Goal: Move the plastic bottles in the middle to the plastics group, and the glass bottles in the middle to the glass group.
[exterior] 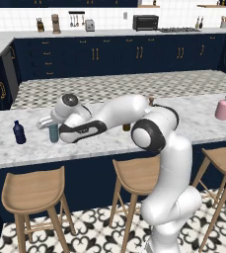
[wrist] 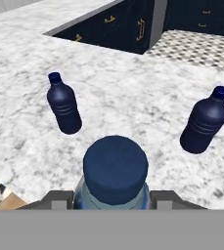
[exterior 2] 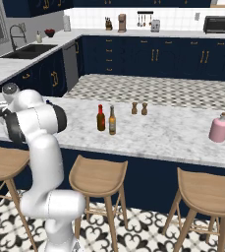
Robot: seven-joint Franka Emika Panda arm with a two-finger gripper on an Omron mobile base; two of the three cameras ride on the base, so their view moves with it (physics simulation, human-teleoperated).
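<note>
Marble counter (exterior: 109, 143), gripper (wrist: 114, 199) clamped on teal bottle (exterior: 54, 132), two navy bottles (wrist: 63, 103) beyond

Navy cabinets (exterior: 109, 54), white tiled wall (exterior: 109, 20), patterned floor (exterior: 94, 232), wooden stools (exterior: 33, 190) beside the marble counter (exterior 2: 173, 133)

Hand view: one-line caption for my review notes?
Gripper shut on the capped pale teal bottle above the marble counter, two navy bottles standing ahead.
</note>
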